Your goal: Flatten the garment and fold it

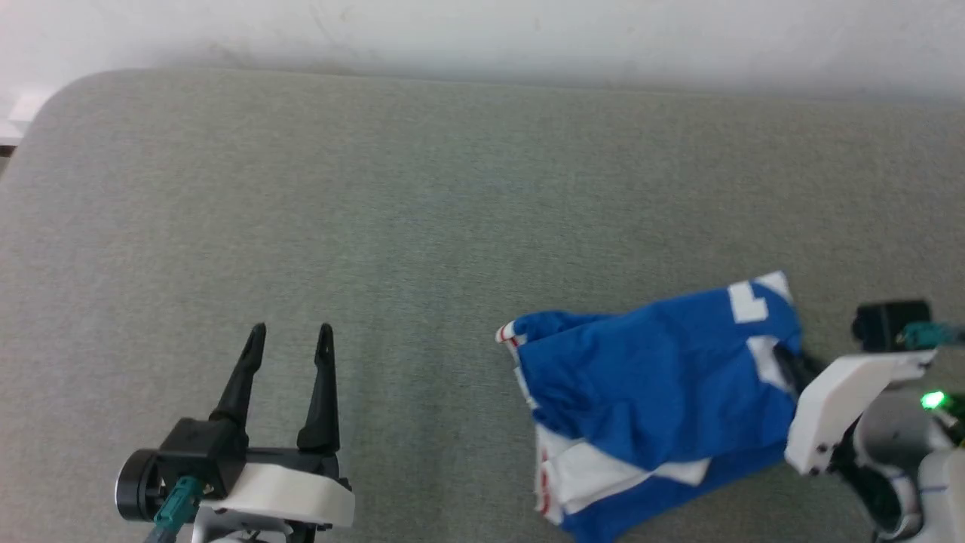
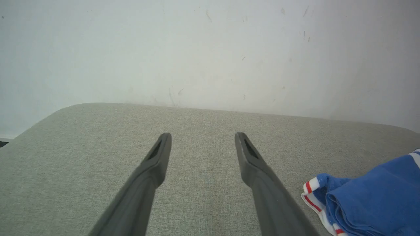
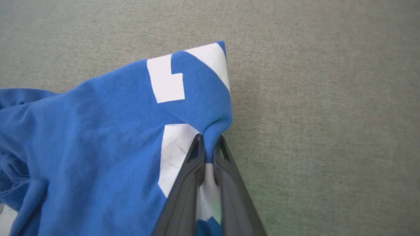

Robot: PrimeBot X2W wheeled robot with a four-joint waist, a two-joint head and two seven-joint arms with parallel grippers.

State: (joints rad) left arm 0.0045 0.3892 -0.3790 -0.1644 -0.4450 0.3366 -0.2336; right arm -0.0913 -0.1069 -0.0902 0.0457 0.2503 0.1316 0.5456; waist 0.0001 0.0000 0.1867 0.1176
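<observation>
A grey-green woven cushion point(image 1: 377, 188) spreads before us, its far edge rounded at the corners and meeting a pale, scuffed wall point(image 2: 210, 49). Our left gripper point(image 1: 292, 329) hovers over bare fabric, its two dark fingers spread wide with nothing between them. In the left wrist view we look along them toward the wall. Off to this gripper's right, well apart from it, lies the garment point(image 1: 663, 377), a royal-blue jersey folded over in rough layers. The end nearest the left gripper shows a rolled edge of red-and-white trim point(image 2: 309, 188). White sleeve cloth point(image 1: 595, 467) pokes out from under the blue layers on the side toward us.

Our right gripper point(image 3: 209, 137) is at the garment's opposite end. Its fingers are pressed nearly together on a fold of the blue cloth, pinching it right at the tips. The fabric puckers into a small ridge where they bite. Lower down, white cloth shows in the narrow slot between the fingers. Just beyond the fingertips and to their left sit blocky white printed shapes point(image 3: 165, 82); we cannot tell what they spell. To the right of the fingers the cushion is bare. In the head view the white wrist housing point(image 1: 837, 407) leans in over the garment's edge, with a green light point(image 1: 933, 400) glowing on the arm behind it.
</observation>
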